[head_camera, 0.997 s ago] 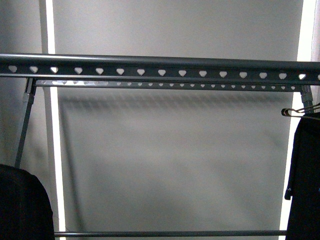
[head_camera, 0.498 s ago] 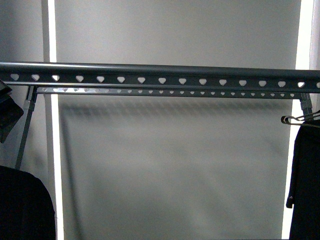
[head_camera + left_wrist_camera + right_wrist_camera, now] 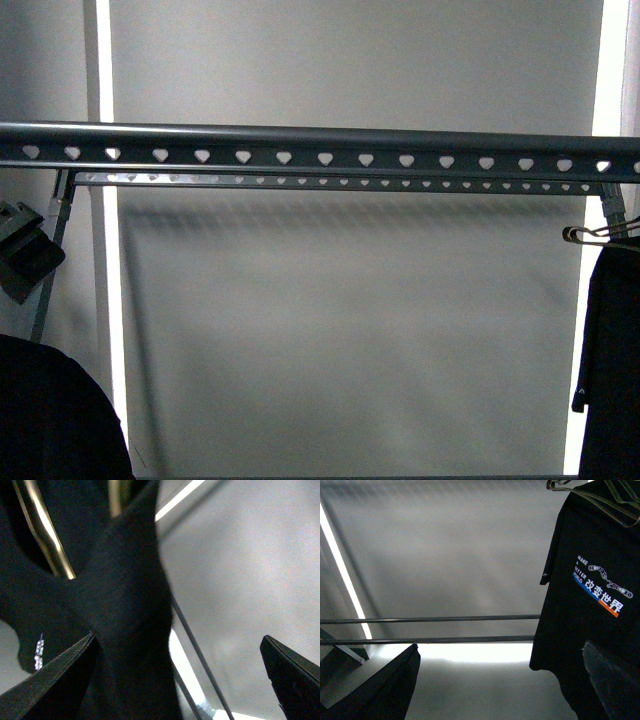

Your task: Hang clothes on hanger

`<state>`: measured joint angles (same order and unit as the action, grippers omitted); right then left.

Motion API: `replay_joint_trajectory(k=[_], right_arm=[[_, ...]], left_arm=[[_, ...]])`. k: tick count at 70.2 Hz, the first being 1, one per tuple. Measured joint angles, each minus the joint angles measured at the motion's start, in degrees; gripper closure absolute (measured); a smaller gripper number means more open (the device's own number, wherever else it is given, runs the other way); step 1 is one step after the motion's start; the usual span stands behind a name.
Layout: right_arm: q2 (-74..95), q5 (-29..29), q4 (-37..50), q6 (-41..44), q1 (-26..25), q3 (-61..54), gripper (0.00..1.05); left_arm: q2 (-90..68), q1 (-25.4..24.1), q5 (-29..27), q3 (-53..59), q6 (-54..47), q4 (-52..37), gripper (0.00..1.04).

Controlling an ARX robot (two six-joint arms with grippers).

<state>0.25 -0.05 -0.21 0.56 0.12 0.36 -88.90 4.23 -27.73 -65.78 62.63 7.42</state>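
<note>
The grey rack's top rail (image 3: 320, 150), punched with heart-shaped holes, runs across the front view, with a second rail (image 3: 340, 182) behind it. A black T-shirt (image 3: 50, 415) shows at the lower left. In the left wrist view this black T-shirt (image 3: 120, 610) hangs on a bronze coat hanger (image 3: 45, 530) and has small white sleeve text (image 3: 39, 651). My left gripper (image 3: 178, 645) is open, and the cloth lies by one finger (image 3: 50, 680). It also shows at the left edge of the front view (image 3: 25, 250). My right gripper (image 3: 501, 650) is open and empty.
Another black T-shirt (image 3: 610, 350) hangs at the right end on a bronze wire hanger (image 3: 592, 236). In the right wrist view it (image 3: 590, 630) shows a "MAKE A BETTER WORLD" print (image 3: 600, 586). The rack's lower bars (image 3: 430, 619) cross behind. A slanted leg (image 3: 50, 255) stands at the left.
My left gripper has come into the front view at the left edge and moved lower. The rail sits slightly lower in the picture than a second ago.
</note>
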Motion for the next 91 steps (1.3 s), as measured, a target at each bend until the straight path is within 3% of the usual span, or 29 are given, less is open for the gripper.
replay_joint_trajectory(k=[5, 9, 20, 29, 40, 51, 68, 75, 85, 91], right_arm=[[0.0, 0.0, 0.0, 0.0, 0.0, 0.0, 0.07], [0.0, 0.0, 0.0, 0.0, 0.0, 0.0, 0.07], [0.0, 0.0, 0.0, 0.0, 0.0, 0.0, 0.07], [0.0, 0.0, 0.0, 0.0, 0.0, 0.0, 0.07], [0.0, 0.0, 0.0, 0.0, 0.0, 0.0, 0.07], [0.0, 0.0, 0.0, 0.0, 0.0, 0.0, 0.07], [0.0, 0.0, 0.0, 0.0, 0.0, 0.0, 0.07], [0.0, 0.0, 0.0, 0.0, 0.0, 0.0, 0.07], [0.0, 0.0, 0.0, 0.0, 0.0, 0.0, 0.07], [0.0, 0.0, 0.0, 0.0, 0.0, 0.0, 0.07]], left_arm=[[-2.7, -0.3, -0.2, -3.3, -1.3, -1.0, 0.07], [-3.7, -0.5, -0.2, -4.7, -1.4, -0.9, 0.16], [-5.3, -1.2, -0.2, -6.7, -2.9, -1.0, 0.42], [-5.3, -1.7, 1.5, -6.4, -3.7, -0.3, 0.78], [-3.2, -1.3, 2.8, -2.6, -4.3, -1.3, 1.01], [3.0, -0.3, 5.1, 4.5, -8.6, -4.1, 1.01], [17.0, 1.7, 14.7, 15.8, -21.2, -5.1, 1.01], [21.9, 3.2, 22.4, 18.8, -29.5, -4.3, 1.01], [28.8, 6.6, 41.8, 21.0, -51.9, 2.2, 1.01], [29.4, 5.9, 49.6, 20.2, -63.5, 6.4, 1.01]])
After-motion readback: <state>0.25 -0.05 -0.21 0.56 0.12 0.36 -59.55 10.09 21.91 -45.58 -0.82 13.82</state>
